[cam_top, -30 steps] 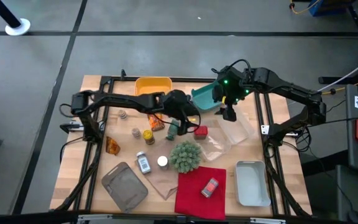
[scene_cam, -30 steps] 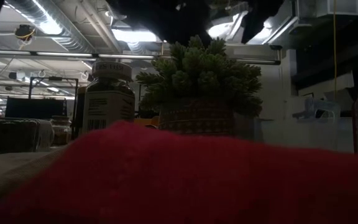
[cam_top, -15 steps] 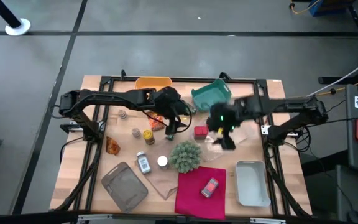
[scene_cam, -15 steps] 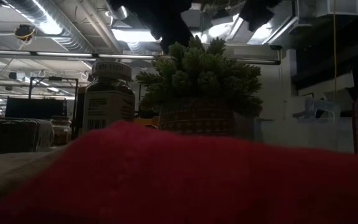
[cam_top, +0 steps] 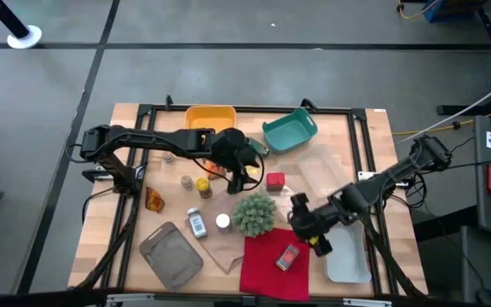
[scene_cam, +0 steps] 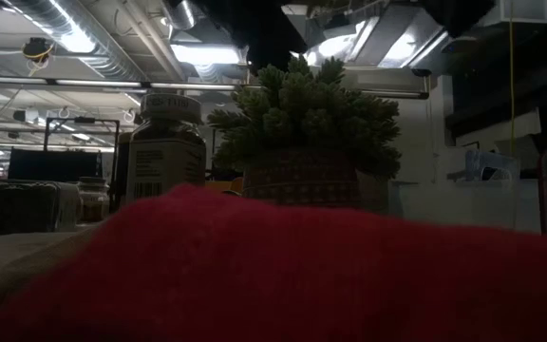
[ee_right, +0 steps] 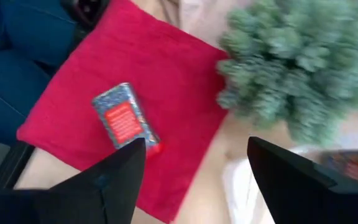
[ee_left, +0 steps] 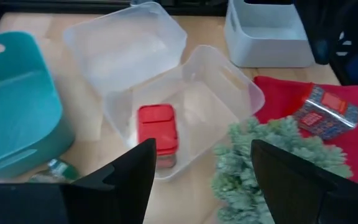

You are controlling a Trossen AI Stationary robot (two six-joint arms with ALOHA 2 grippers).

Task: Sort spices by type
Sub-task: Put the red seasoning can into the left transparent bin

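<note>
Two arms are in my overhead view. The left gripper [cam_top: 239, 176] sits mid-table just beside the red tin [cam_top: 274, 180], and its wrist camera shows the jaws spread wide with nothing between them. Through that camera I see the same red tin [ee_left: 157, 135] lying inside a clear tub [ee_left: 185, 102], with the teal bin [ee_left: 17, 106] off to one side and the spiky green plant ball [ee_left: 272, 152] near it.

The right gripper [cam_top: 312, 228] is over the near part of the table, at the edge of the red cloth [cam_top: 267, 264] and beside the white tray [cam_top: 346, 256]. Its wrist camera looks down between widely parted jaws (nothing held) at a patterned tin with a red label [ee_right: 126, 121] lying on the red cloth, with the plant ball close by.

From above, the rest of the spices lie left of the plant ball [cam_top: 254, 213]: a yellow jar [cam_top: 203, 186], a clear jar lying on its side [cam_top: 196, 223], a white cap [cam_top: 222, 222], an orange-brown packet [cam_top: 153, 199] well to the left, and two small brown discs [cam_top: 169, 157] near the far left rail. A yellow bin [cam_top: 210, 115] stands at the far edge next to the teal bin, and a grey mesh tray [cam_top: 170, 252] sits at the near left.
</note>
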